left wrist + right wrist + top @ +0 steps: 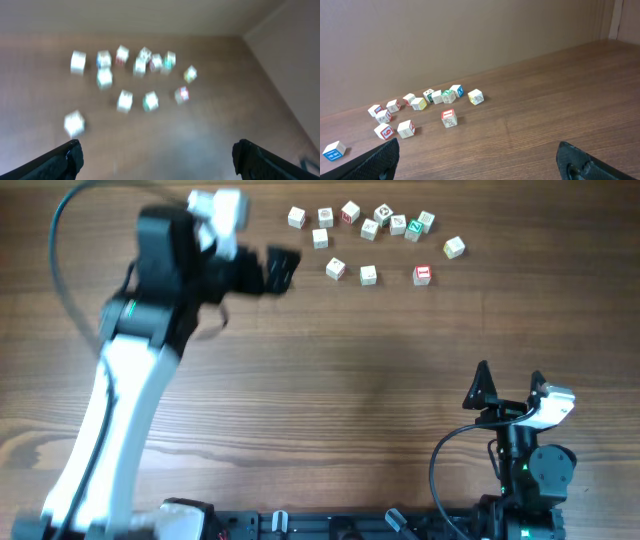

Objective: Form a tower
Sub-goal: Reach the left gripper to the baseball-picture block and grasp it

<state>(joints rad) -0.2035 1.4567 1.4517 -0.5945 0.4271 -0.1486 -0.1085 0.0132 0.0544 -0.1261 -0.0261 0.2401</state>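
No tower is in view. Several small pale wooden cubes (pixel 369 227) lie singly at the table's far middle, none stacked. A red-marked cube (pixel 422 275) sits at the near right of the group. My left gripper (pixel 283 270) hovers open just left of the cubes, and its view is blurred, with the cubes (pixel 139 66) ahead of the empty jaws (pixel 157 150). My right gripper (pixel 510 375) stands open near the front right, far from the cubes. Its view shows the red-marked cube (pixel 448 118), the cluster (pixel 436 96) and a blue-marked cube (pixel 334 150) beyond the open gripper (pixel 478 147).
The wooden table (pixel 330 380) runs wide between the cubes and the right arm. A plain wall (pixel 470 40) rises behind the cubes. The left arm (pixel 120 400) slants across the table's left side, and a black cable (pixel 445 455) loops by the right arm's base.
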